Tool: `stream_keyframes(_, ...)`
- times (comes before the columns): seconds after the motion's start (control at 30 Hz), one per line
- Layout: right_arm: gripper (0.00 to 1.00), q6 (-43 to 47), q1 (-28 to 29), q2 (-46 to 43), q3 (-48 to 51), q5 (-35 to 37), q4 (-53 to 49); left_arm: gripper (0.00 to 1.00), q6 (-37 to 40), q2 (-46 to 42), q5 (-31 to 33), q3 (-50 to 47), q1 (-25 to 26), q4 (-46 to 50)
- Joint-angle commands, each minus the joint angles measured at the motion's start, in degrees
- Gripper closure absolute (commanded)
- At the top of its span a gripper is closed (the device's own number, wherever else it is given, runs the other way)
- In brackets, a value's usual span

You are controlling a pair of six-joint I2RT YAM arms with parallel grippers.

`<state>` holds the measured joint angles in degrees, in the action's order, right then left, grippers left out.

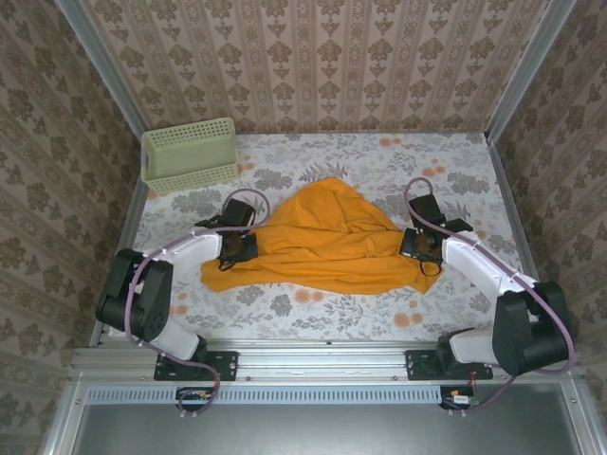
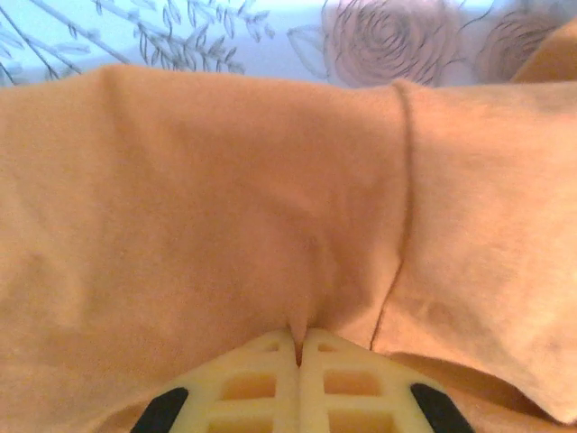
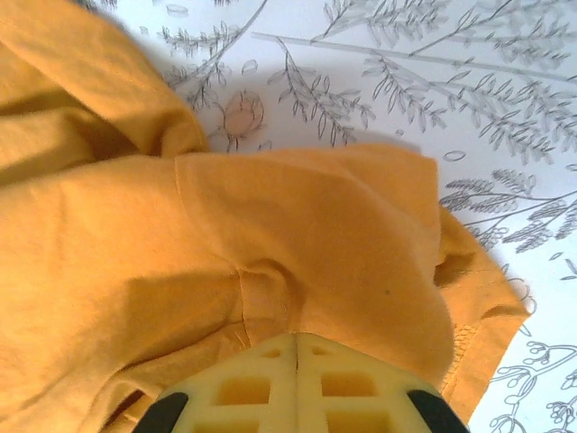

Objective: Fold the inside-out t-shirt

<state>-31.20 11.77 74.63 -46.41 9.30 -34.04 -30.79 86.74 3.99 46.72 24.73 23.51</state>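
left hand (image 2: 298,348) pinched tight on the orange t-shirt (image 1: 332,237), right hand (image 3: 296,346) clamped on its far end; cloth lies bunched between them on the table (image 1: 455,171).

left arm (image 1: 180,251) and right arm (image 1: 479,261), white link shells, bulky black joint housings, thin mauve cables (image 1: 247,192) looping along each, black base brackets (image 1: 194,365), left gripper's fingers (image 2: 243,383) pale yellow, moulded square lattice, black outer patches, right gripper's fingers (image 3: 343,383) alike
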Motion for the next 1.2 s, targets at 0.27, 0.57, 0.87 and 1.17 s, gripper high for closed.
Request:
stream_keyframes(0.27,1.00,2.5,0.0,-9.5,-3.5,4.9,-3.8,1.00,2.1,-15.3,4.3,-0.4,0.4,2.6)
stream_keyframes(0.57,0.63,4.0,0.1,-6.2,-1.1,-4.3,0.3,0.54,4.9,-12.8,3.4,1.4,0.6,6.5)
stream_keyframes(0.87,0.45,2.5,6.5,1.0,-0.5,-7.3,4.5,0.28,8.4,-8.2,-1.3,2.8,9.1,4.4)
stream_keyframes(1.17,0.46,1.3,6.6,8.4,-1.4,-4.0,4.8,0.25,8.6,-0.8,2.9,3.8,10.8,3.8)
